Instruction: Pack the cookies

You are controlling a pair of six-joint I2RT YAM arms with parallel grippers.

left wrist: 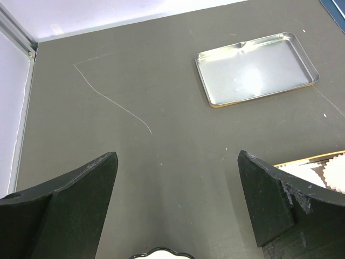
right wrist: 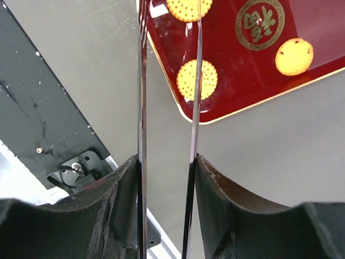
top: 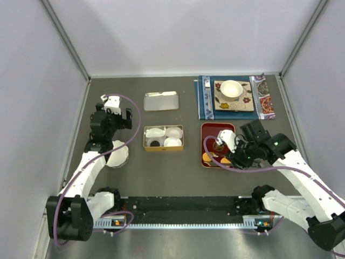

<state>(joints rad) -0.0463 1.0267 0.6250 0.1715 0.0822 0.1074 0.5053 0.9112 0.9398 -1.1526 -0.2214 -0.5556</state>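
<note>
Right fingers (right wrist: 226,210) narrow, clamped on tweezers (right wrist: 141,97); left fingers (left wrist: 70,216) wide, holding nothing. Three orange cookies (right wrist: 294,56), flat dotted discs, on red tray (right wrist: 329,32); nearest seen between tweezer blades, beyond right fingers.

Bright orange, finely dotted: the cookies (right wrist: 197,80). Glossy dark red with gold rim and round gold emblem (right wrist: 261,24): the lacquer tray (right wrist: 232,70). Matte dark grey: the bench (left wrist: 161,135). Shiny silver: the metal tray (left wrist: 253,75).
</note>
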